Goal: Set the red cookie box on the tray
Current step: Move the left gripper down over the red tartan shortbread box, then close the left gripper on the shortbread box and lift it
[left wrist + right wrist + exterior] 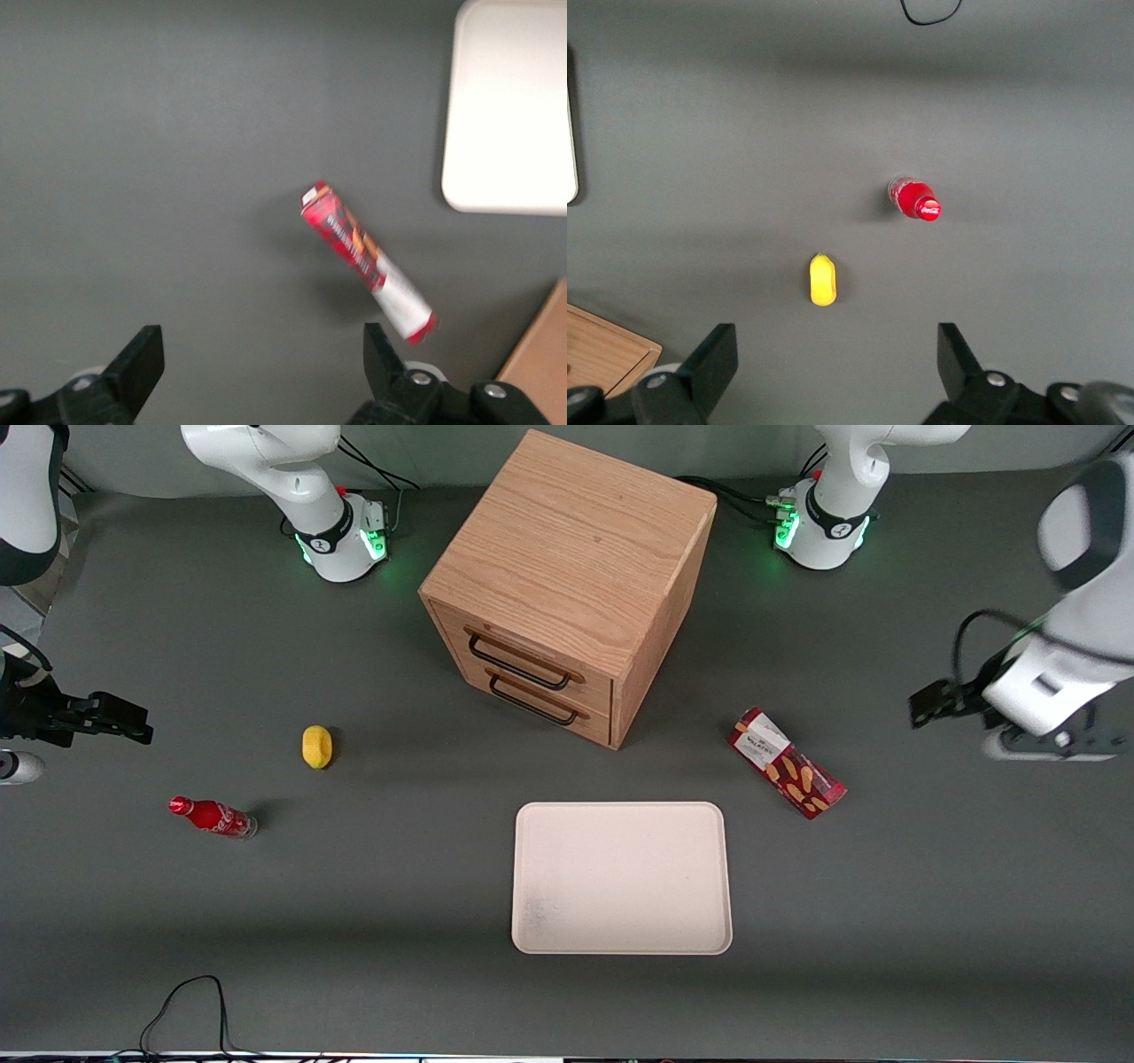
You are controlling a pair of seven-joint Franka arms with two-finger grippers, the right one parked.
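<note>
The red cookie box (787,763) stands on its long narrow side on the grey table, beside the wooden drawer cabinet and a little farther from the front camera than the tray (620,877). The tray is cream-white and holds nothing. In the left wrist view the box (368,262) lies slantwise with its white end toward the gripper, and a corner of the tray (514,106) shows. My left gripper (263,372) is open and empty, hovering above bare table short of the box. In the front view its hand (1045,717) hangs toward the working arm's end of the table, well apart from the box.
A wooden cabinet (567,576) with two drawers stands mid-table, farther from the front camera than the tray; its corner (540,363) shows close to the box. A yellow lemon (316,746) and a small red soda bottle (213,817) lie toward the parked arm's end.
</note>
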